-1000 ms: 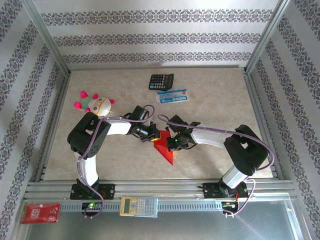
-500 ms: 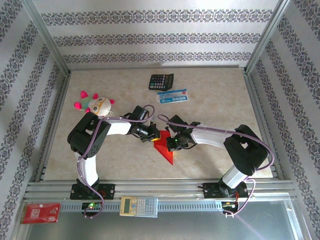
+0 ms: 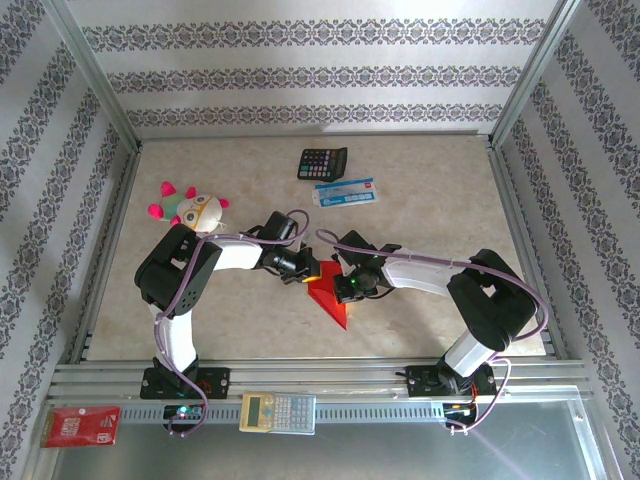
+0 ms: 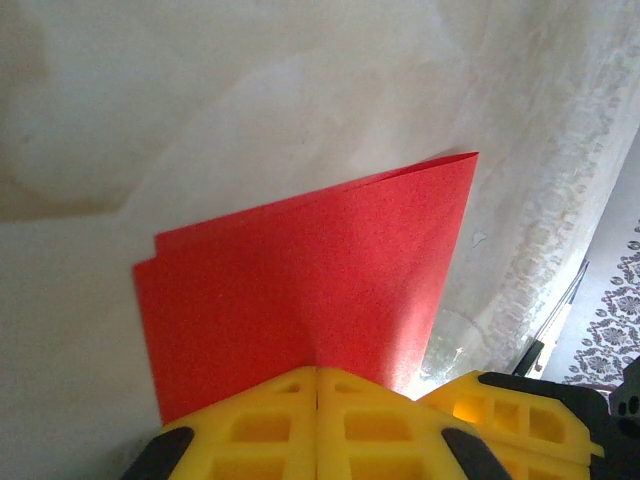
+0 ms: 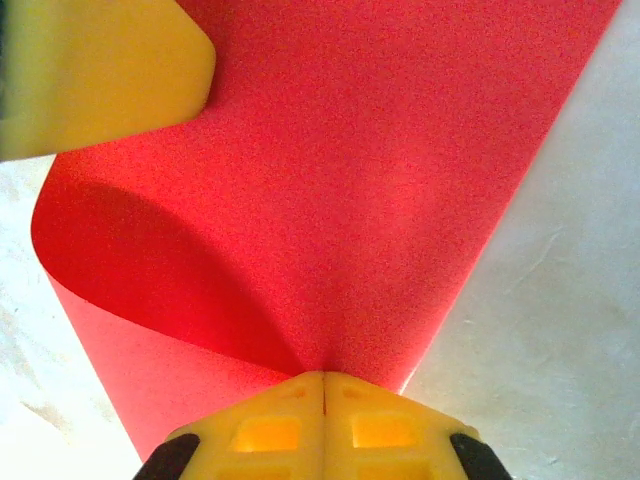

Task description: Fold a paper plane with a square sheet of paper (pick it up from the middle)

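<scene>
Nothing has moved in the last second: the left gripper stays clamped shut on one edge of the square sheet of paper, and the right gripper stays pinched on the opposite edge, so the fold looks paused. The red sheet lies on the table between the arms, doubled into a pointed triangle with one flap still bulging, uncreased.

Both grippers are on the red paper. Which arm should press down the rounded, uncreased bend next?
Probably right. The right gripper is shut on the thin red folded paper sheet where its rounded bend begins, so it could slide along it. The left gripper is shut on the doubled layers, holding them together.
</scene>
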